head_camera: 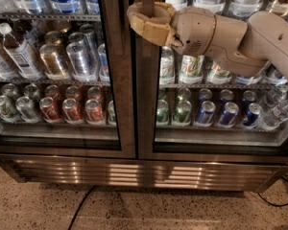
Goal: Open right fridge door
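The right fridge door (147,119) is a tall glass pane in a dark metal frame and sits flush with its twin. Behind its glass are green-and-white cans (192,67) and blue cans (228,114). My gripper (147,19) is at the top of the view on this door's left upright. Its tan fingers (143,28) wrap around the vertical bar there and are shut on it. The white arm (259,37) reaches in from the right and hides part of the upper shelf.
The left glass door (111,90) shows red and copper cans (72,109) and capped bottles (17,51). A metal grille (134,172) runs along the fridge base. A black cable lies on the speckled floor, with another at the right corner (278,202).
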### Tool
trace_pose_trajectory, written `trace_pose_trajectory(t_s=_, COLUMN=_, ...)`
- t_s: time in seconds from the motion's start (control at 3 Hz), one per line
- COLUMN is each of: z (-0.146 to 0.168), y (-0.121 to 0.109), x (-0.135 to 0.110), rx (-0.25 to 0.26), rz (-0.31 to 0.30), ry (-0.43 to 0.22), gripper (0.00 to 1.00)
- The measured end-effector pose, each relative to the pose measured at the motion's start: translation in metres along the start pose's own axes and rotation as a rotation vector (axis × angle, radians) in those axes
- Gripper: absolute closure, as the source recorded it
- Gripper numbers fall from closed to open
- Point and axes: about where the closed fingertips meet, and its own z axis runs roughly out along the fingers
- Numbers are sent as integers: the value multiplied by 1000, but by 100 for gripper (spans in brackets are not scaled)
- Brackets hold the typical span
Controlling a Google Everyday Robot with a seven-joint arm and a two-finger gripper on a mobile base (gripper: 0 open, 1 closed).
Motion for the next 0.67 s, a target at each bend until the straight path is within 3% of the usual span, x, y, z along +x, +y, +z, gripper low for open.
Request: trace_pose_trajectory(t_s=0.67, z=-3, y=1, x=2, rx=2, rz=-1, ry=-3, gripper=100)
